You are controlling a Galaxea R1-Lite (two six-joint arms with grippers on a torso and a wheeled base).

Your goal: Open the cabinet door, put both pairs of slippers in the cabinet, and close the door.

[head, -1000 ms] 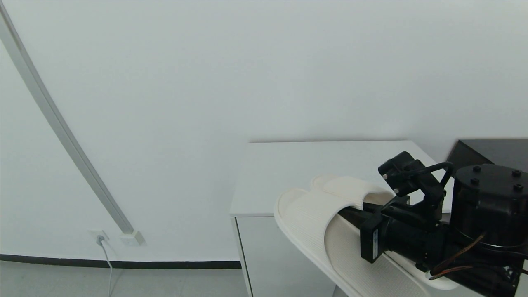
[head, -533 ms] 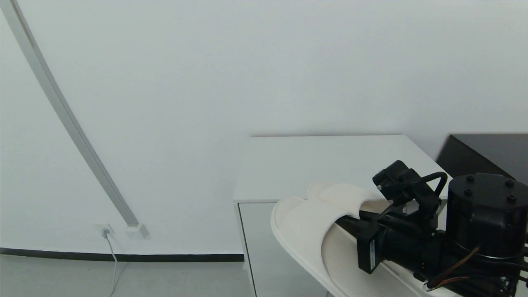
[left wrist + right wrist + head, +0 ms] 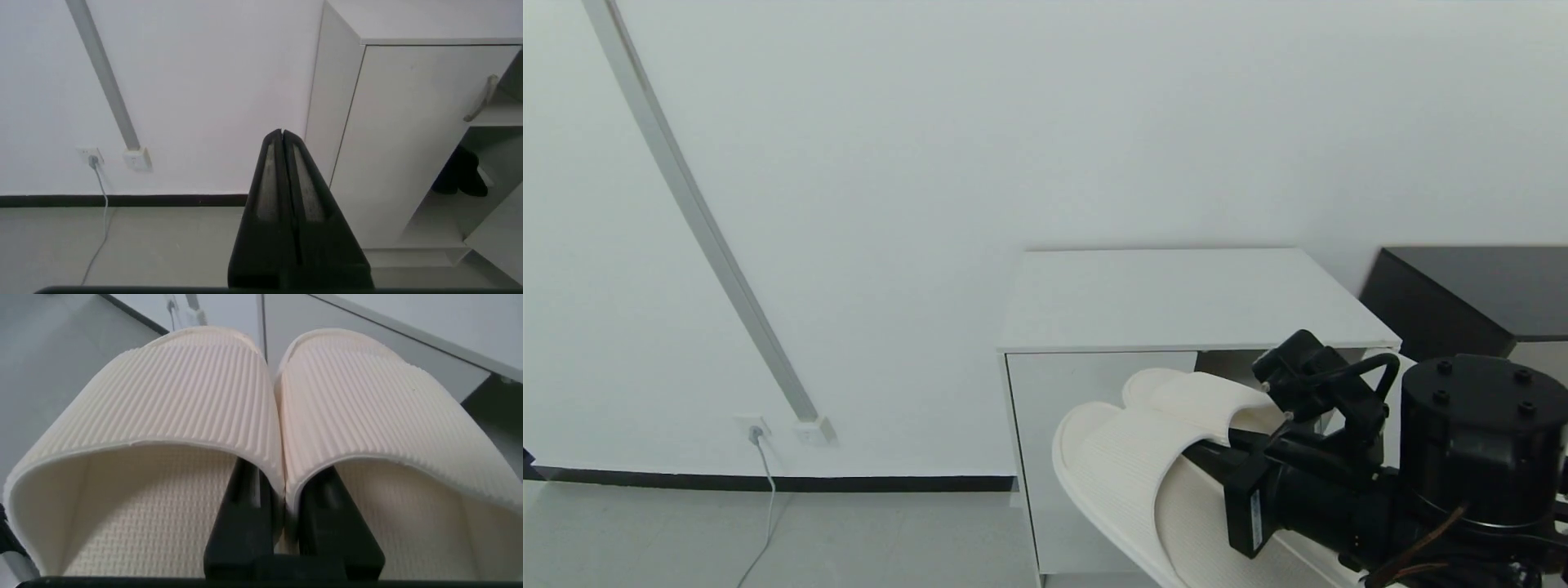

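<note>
Camera has shifted; cabinet (image 3: 1176, 298) sits higher in view. Right pincer (image 3: 282, 498) clamps the slippers (image 3: 1119, 441) before its open side; left pincer (image 3: 282, 143) together, empty. Floppy toes could snag the cabinet, twisting them loose.

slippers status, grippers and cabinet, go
Right gripper shut on white slipper pair, held before the cabinet. Left gripper shut, empty. Cabinet's right side open, dark object inside.

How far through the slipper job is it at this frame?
Done: the cabinet stands open on one side, with a dark thing inside; I cannot tell whether it is slippers. In hand: the right gripper clamps the cream slippers in front of it. Left: shelve them and shut the cabinet. The left gripper is shut, empty.
</note>
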